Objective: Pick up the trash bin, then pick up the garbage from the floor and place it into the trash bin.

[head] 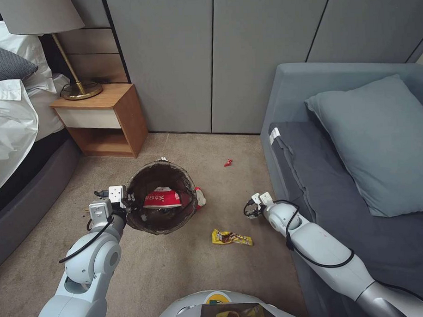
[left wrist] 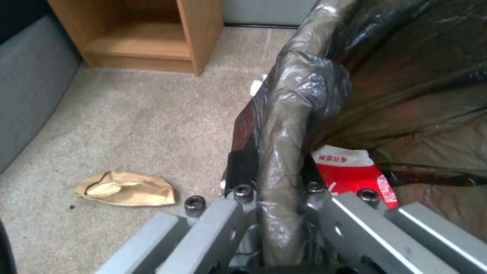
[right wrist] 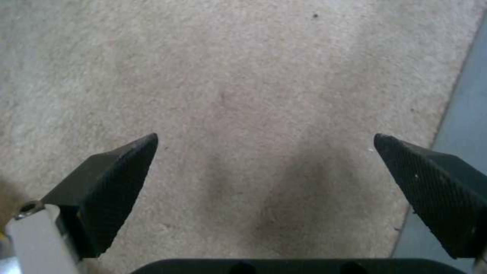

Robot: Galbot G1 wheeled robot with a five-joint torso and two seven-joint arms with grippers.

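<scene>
Beige short-pile carpet (head: 178, 270) floor in a bedroom; grey panelled wall (head: 208, 57) at the back, bed (head: 11, 119) with white sheets to the left, grey sofa (head: 342, 181) with a soft blue-grey pillow (head: 382, 143) to the right. Wooden nightstand (head: 103, 118) carries a brass lamp (head: 74, 66).

Bin (head: 161, 197) is in mid floor, round, lined with a glossy crinkled dark brown bag; left hand (left wrist: 276, 198) is clamped on its rim, one finger outside and one inside. Whether the bin is lifted off the carpet I cannot tell. A red-and-white wrapper (head: 162, 198) lies inside. A red-and-white scrap (head: 200, 197) shows just beside the bin's right wall.

Right hand (right wrist: 266, 179) hovers over bare carpet near the sofa edge, black textured fingers (right wrist: 112, 182) spread wide, holding nothing.

Litter on the carpet: yellow wrapper (head: 231, 237) between bin and right hand, small red wrapper (head: 228, 163) farther back, crumpled brown paper (left wrist: 127, 188) left of the bin.
</scene>
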